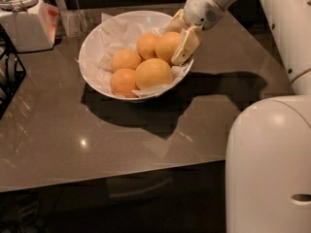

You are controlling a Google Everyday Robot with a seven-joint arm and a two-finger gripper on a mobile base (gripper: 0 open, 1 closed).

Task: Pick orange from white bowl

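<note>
Cream gripper (176, 41) at pale-orange orange (164, 43), white bowl (146, 16), grey tbl (97, 140)

Orange (164, 45) in white bowl (146, 13), gripper (175, 45) alongside

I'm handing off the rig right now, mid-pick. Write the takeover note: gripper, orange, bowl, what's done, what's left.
Gripper: down at the right rim of the white bowl, against the back-right orange; grasp cannot be confirmed.
Orange: in the bowl on the paper lining, beside four other oranges; not lifted.
Done: the approach to the orange.
Left: confirm the grip, then lift the orange clear of the bowl.
</note>
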